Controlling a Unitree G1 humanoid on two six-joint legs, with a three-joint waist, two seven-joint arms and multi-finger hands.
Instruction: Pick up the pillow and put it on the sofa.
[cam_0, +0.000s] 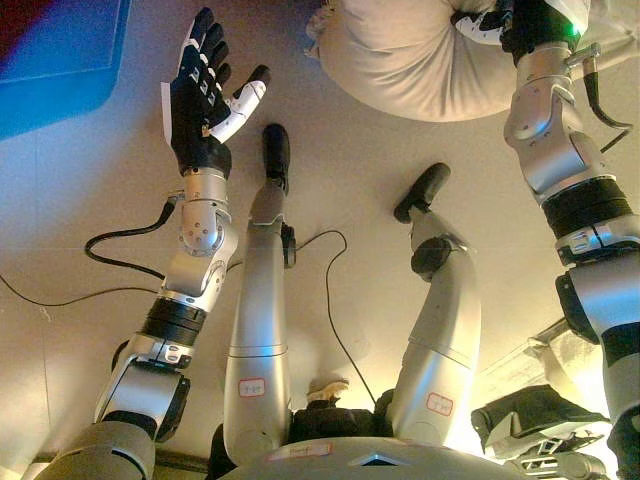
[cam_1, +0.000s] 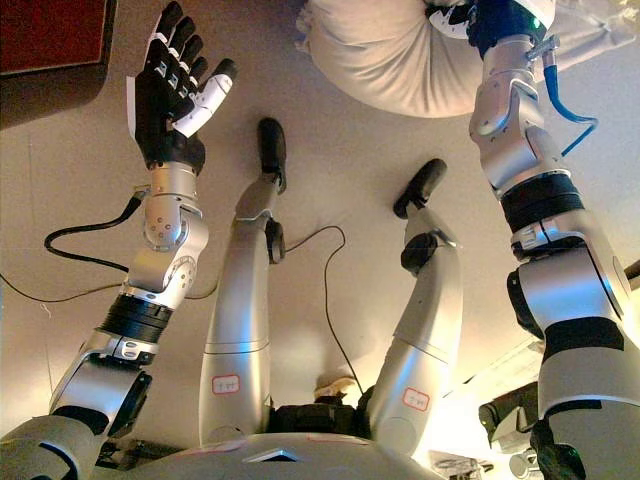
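Right now my right hand (cam_0: 505, 25) is clamped into the pillow (cam_0: 400, 60) on the far floor (cam_0: 100, 180) to lift it, while my left hand (cam_0: 205, 85) hangs spread and free as a spare.

Soft matt cloth pillow (cam_0: 420, 60)

I see a plain beige floor (cam_0: 90, 200) carrying everything here. A cream pillow (cam_0: 410, 70) rests on it at the far side, right of centre. Near the far left corner sits a dark red-brown thing (cam_0: 60, 60); I can't tell what it is.
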